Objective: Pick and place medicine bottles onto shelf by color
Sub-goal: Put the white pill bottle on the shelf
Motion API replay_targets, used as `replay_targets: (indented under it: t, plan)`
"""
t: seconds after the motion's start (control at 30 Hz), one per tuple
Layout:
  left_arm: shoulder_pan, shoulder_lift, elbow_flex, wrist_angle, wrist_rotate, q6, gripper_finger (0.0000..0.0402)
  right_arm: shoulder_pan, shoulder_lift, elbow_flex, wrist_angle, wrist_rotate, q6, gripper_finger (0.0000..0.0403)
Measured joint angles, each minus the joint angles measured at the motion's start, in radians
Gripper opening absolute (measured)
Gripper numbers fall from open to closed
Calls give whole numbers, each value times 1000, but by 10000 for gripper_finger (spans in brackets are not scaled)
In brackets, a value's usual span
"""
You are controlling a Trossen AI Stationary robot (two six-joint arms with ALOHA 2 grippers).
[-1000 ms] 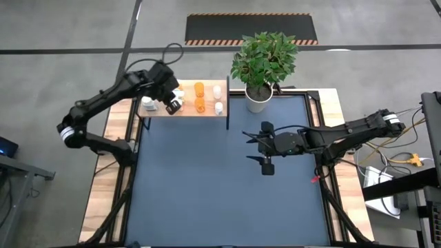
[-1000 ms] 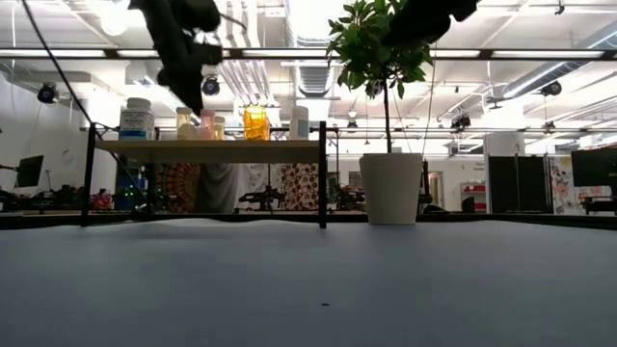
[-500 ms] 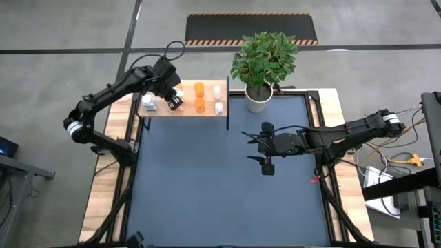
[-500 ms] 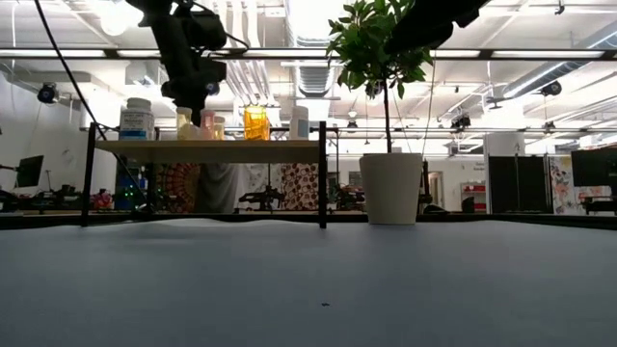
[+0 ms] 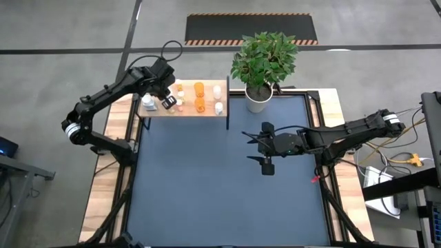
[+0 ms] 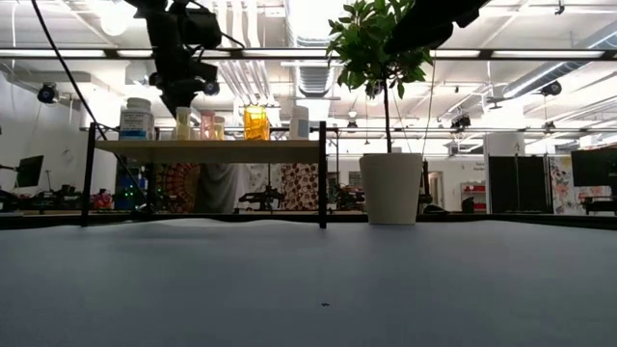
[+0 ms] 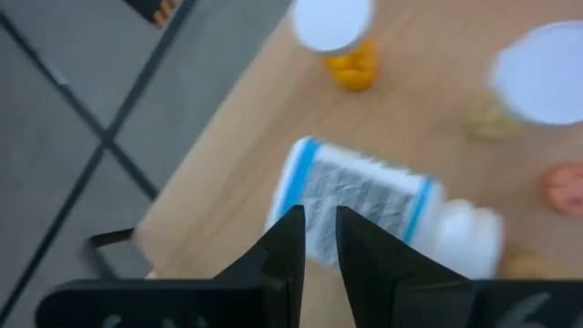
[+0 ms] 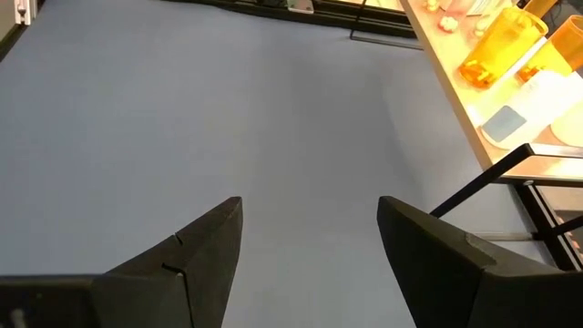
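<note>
The left gripper (image 5: pixel 167 101) is being held over the shelf (image 5: pixel 207 111), its dark fingers (image 7: pixel 290 244) parted only by a narrow gap, with nothing seen gripped between them. Just beyond them a white bottle with a blue-edged label (image 7: pixel 364 205) is lying on its side on the light wood board. Orange and white medicine bottles (image 5: pixel 199 96) are standing on the same board. The right gripper (image 5: pixel 266 148) is being held wide open and empty above the matte blue tabletop (image 5: pixel 207 193).
</note>
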Motion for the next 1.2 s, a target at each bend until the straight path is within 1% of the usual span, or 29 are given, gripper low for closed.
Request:
replay_targets:
  t: [0.17,0.27,0.4,0.5,0.63,0.77,0.87,0.97,1.07,1.2]
  plan:
    - [4,9,0,9,-64,40,48,0,0,0,0,0,0,244]
    - [3,7,27,3,-64,83,48,0,0,0,0,0,1,244]
    - [1,-20,73,-54,-8,209,48,0,0,0,0,0,1,244]
    - [1,-46,81,-62,23,310,52,0,0,0,0,0,-1,244]
    - [-2,-73,67,-61,37,488,88,0,0,0,0,0,-6,244]
    - [-2,-75,47,-62,67,647,143,0,0,0,0,0,-5,244]
    - [-2,-74,33,-59,67,757,186,0,0,-5,1,0,-4,244]
    - [-7,-74,22,-45,53,870,219,0,0,-15,0,0,-2,244]
    - [-10,-74,12,-34,25,896,236,0,1,-24,1,0,-2,244]
    - [-14,-74,3,1,22,1020,240,-1,1,-28,0,0,-3,244]
